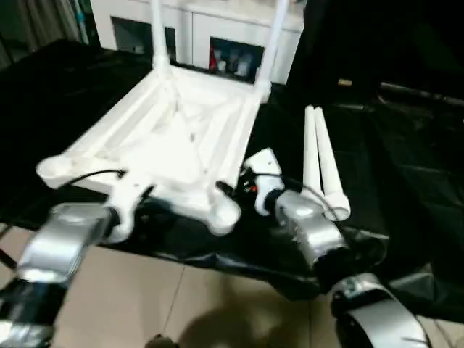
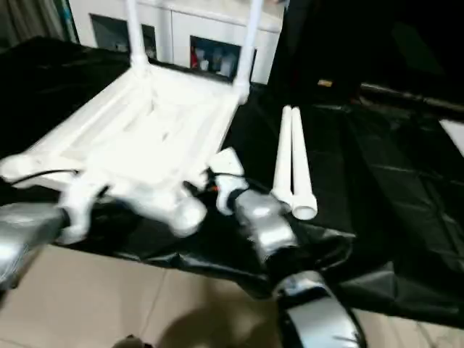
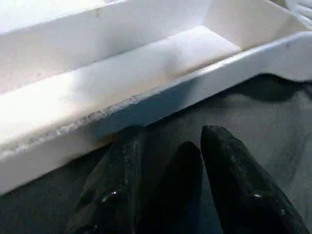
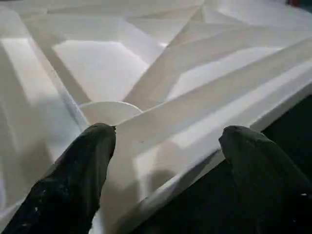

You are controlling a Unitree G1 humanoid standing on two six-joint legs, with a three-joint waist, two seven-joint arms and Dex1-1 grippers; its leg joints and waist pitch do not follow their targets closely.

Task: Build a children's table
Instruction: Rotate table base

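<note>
Upturned tabletop [image 1: 170, 134], two legs [image 1: 322, 163] beside, black worktable [image 1: 406, 167]

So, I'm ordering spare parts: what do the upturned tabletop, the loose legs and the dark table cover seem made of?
Tabletop: likely moulded white plastic, matte, judging by its ribbed underside and rounded corner sockets. Loose legs: smooth white tubes, probably plastic; one end looks hollow. Cover: thin black sheet, glossy and wrinkled, probably plastic film.

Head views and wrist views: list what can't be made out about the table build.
- Two fitted legs: tops cut off by the head views' upper edge.
- Tabletop near edge: partly covered by both grippers.
- Left gripper: whether it touches the tabletop rim is unclear.
- Two loose legs: far ends blurred.
</note>
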